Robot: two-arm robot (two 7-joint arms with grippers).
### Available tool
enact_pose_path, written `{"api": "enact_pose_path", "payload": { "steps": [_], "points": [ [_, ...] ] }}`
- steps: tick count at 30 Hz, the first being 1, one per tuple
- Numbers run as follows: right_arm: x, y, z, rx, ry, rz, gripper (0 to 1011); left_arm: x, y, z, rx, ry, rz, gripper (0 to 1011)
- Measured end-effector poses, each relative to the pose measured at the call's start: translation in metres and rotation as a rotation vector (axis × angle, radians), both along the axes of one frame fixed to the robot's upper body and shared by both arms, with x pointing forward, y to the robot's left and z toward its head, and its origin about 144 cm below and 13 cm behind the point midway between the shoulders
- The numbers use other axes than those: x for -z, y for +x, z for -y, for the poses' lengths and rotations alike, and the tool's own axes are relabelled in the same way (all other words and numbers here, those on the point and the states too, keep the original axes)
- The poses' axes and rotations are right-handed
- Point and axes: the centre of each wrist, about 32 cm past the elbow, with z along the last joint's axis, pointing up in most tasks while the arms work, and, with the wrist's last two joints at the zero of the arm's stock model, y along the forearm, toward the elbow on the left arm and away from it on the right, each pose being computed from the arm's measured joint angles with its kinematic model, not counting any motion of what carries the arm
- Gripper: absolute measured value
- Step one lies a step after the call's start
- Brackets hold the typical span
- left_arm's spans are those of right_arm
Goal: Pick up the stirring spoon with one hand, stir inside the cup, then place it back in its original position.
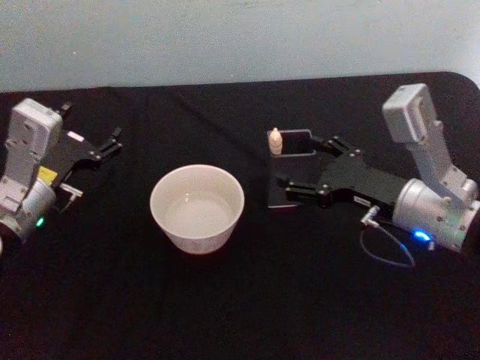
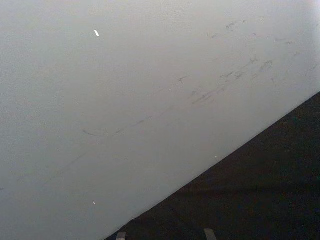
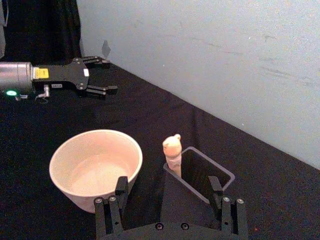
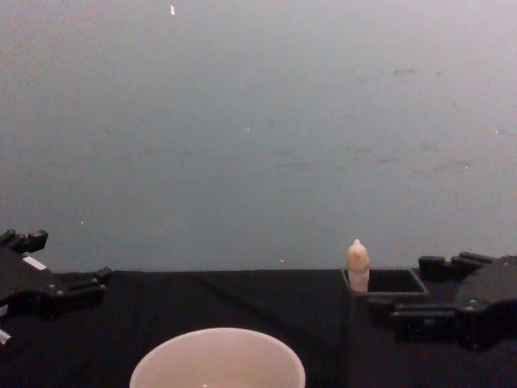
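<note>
Spoon handle upright, just past the spread fingers of the right gripper

The stirring spoon (image 1: 276, 140) stands in the dark holder (image 1: 298, 143), at the corner nearest the cup (image 1: 197, 208). Only its pale handle shows above the rim, its long axis vertical. The right gripper (image 1: 297, 159) lies level over the black counter (image 1: 225, 315), released and grasping nothing, one finger on each side of the holder. The handle sits beyond the fingertips, toward the robot's left, and it looks a little higher than they are. The left gripper (image 1: 112, 144) is parked with its fingers spread, well apart on the far side of the cup. The right arm is plainly nearer, and I'd judge it must rise and reach on to close across that upright handle.
</note>
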Motion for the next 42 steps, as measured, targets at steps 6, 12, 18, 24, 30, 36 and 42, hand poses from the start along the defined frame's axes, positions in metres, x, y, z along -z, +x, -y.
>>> {"api": "enact_pose_path", "payload": {
  "steps": [6,12,18,24,30,36,42],
  "points": [
    [-0.003,0.008,-0.012,0.007,-0.005,-0.007,1002,0.0,0.0,0.0,0.0,0.0,0.0,1001],
    [-0.005,0.017,-0.023,0.017,-0.008,0.001,1002,0.0,0.0,0.0,0.0,0.0,0.0,1001],
    [-0.004,0.022,-0.03,0.024,-0.014,0.002,1002,0.0,0.0,0.0,0.0,0.0,0.0,1001],
    [-0.004,0.026,-0.035,0.029,-0.016,0.008,1002,0.0,0.0,0.0,0.0,0.0,0.0,1001],
    [-0.004,0.027,-0.039,0.037,-0.029,0.014,1002,0.0,0.0,0.0,0.0,0.0,0.0,1001],
    [-0.004,0.028,-0.041,0.045,-0.043,0.014,1002,0.0,0.0,0.0,0.0,0.0,0.0,1001],
    [-0.003,0.029,-0.043,0.059,-0.054,0.016,1002,0.0,0.0,0.0,0.0,0.0,0.0,1001]
  ]
}}
